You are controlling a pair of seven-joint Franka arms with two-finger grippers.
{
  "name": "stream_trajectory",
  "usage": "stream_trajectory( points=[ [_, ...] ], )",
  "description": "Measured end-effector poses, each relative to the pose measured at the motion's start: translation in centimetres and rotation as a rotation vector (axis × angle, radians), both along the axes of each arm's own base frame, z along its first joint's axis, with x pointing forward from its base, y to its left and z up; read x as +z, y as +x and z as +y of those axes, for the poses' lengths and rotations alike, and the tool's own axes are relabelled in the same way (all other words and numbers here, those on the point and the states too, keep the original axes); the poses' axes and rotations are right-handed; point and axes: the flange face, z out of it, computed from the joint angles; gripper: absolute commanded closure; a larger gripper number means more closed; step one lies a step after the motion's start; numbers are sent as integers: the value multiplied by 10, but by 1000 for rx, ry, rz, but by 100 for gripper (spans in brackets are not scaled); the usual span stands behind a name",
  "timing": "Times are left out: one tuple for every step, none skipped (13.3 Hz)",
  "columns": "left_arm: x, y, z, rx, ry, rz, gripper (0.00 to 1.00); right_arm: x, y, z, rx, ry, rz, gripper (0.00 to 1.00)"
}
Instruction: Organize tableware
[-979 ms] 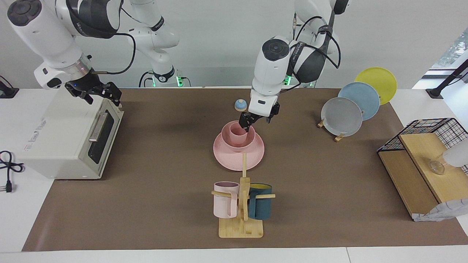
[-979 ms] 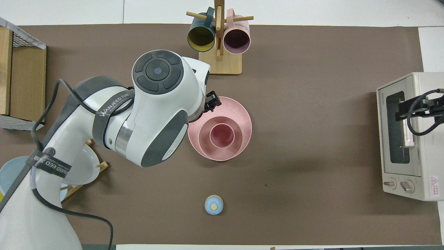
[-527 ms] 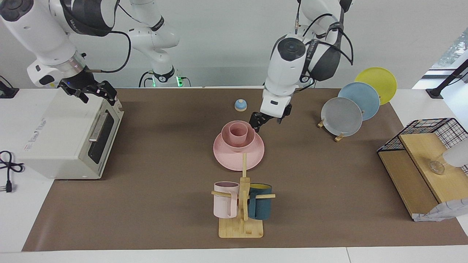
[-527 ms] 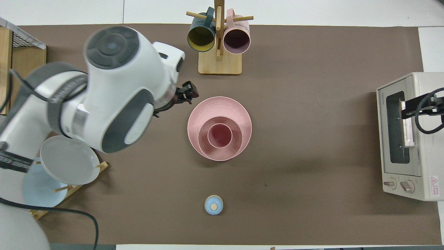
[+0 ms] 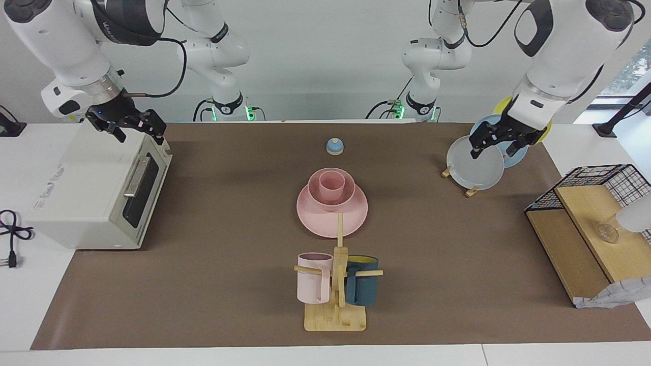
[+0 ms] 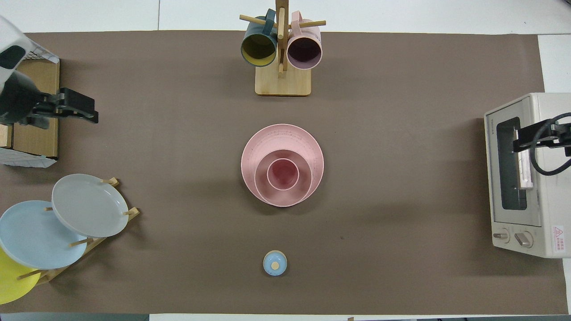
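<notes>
The pink plate [image 5: 314,219] lies mid-table, and it also shows in the overhead view [image 6: 267,138]. The pink bowl [image 5: 347,196] [image 6: 262,179] sits on it. The pink cup [image 5: 331,186] [image 6: 283,174] stands upright in the bowl. My left gripper [image 5: 494,147] [image 6: 94,112] is open and empty, up in the air beside the wire-and-wood shelf, well apart from the stack. My right gripper [image 5: 140,136] [image 6: 517,141] is open and empty and waits over the toaster oven.
A mug tree [image 5: 335,284] with a pale pink and a teal mug stands farther from the robots than the stack. A small blue knob [image 5: 334,146] lies nearer. A rack of grey, blue and yellow plates [image 5: 475,162] and a wire-and-wood shelf [image 5: 585,229] are at the left arm's end, a toaster oven [image 5: 91,188] at the right arm's.
My left gripper has lifted away from the cup in the bowl and swung to beside the wire-and-wood shelf. The cup stays in the bowl. The right arm has barely shifted.
</notes>
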Motion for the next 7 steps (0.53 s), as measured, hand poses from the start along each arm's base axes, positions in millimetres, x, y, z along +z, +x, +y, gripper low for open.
stream_trajectory(
  points=[
    [-2,-3,5,-5,1,9,0,1,0,0,0,0,-1,0],
    [-5,-6,4,-9,2,21,0,1,0,0,0,0,-2,0],
    [-7,-9,1,-15,4,31,0,1,0,0,0,0,-2,0],
    [-8,-14,0,-18,5,40,0,1,0,0,0,0,-2,0],
    [-9,-19,0,-19,7,49,0,1,0,0,0,0,-2,0],
    [-11,-25,0,-20,8,57,0,1,0,0,1,0,-2,0],
    [-10,-29,0,-21,9,62,0,1,0,1,2,0,-2,0]
  ],
)
